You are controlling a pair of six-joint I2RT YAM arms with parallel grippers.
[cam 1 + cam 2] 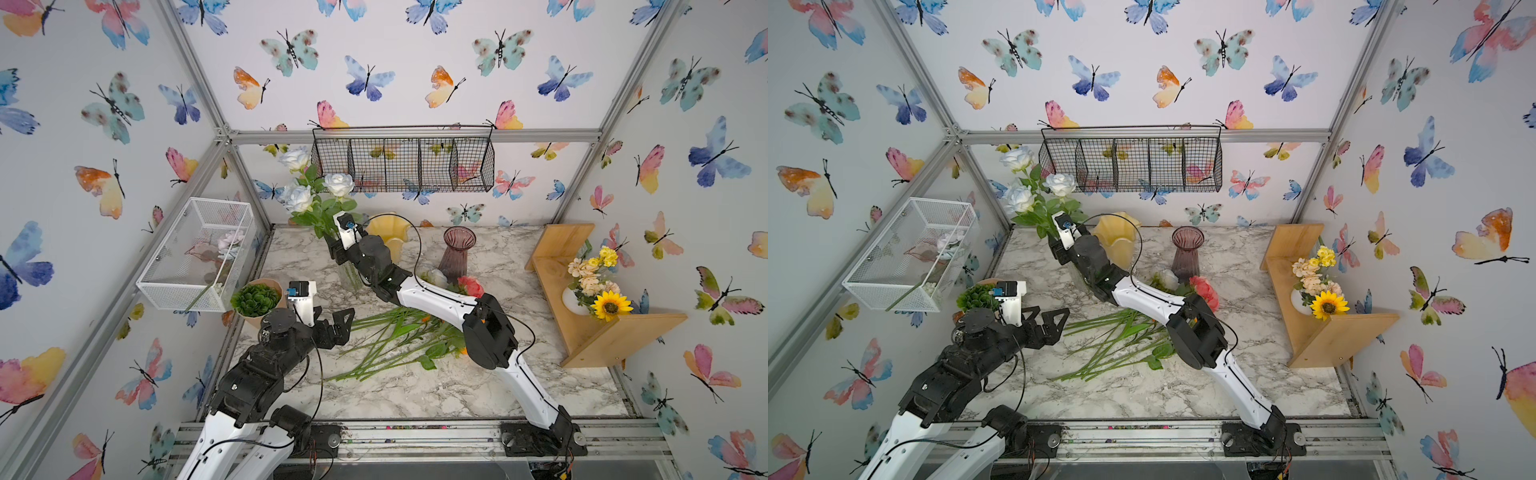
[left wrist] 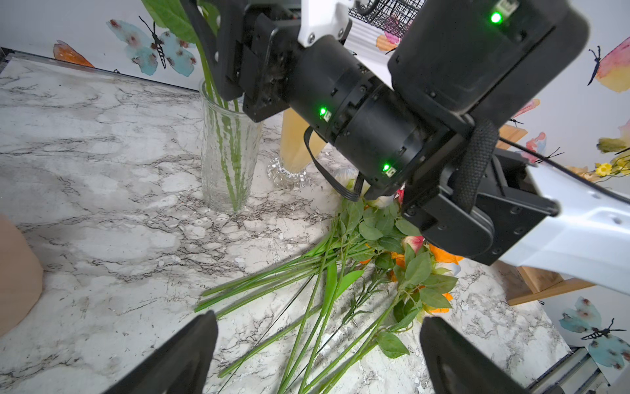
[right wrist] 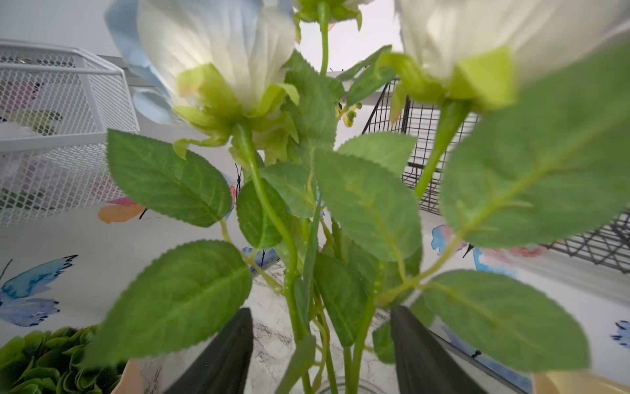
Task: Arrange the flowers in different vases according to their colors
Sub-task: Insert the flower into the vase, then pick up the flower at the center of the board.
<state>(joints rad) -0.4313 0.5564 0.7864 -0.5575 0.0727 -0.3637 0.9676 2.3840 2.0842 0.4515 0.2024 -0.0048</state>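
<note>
Three white and pale-blue roses (image 1: 338, 185) stand in the clear glass vase (image 2: 226, 153) at the back left. My right gripper (image 3: 320, 324) is open just above that vase's rim, its fingers either side of the rose stems without touching them; it also shows in a top view (image 1: 334, 246). The yellow vase (image 1: 388, 232) and the purple vase (image 1: 457, 249) stand to the right of it, both with nothing in them. Several flowers (image 1: 399, 340) lie in a pile mid-table, among them a pink rose (image 1: 471, 286) and orange blooms (image 2: 443, 256). My left gripper (image 2: 318, 324) hangs open over their stem ends.
A white mesh basket (image 1: 195, 253) on the left wall holds a pale flower. A black wire basket (image 1: 403, 164) hangs on the back wall. A succulent in a tan pot (image 1: 255, 299) sits beside my left wrist. A wooden shelf (image 1: 582, 328) at right carries a sunflower bouquet (image 1: 598, 286).
</note>
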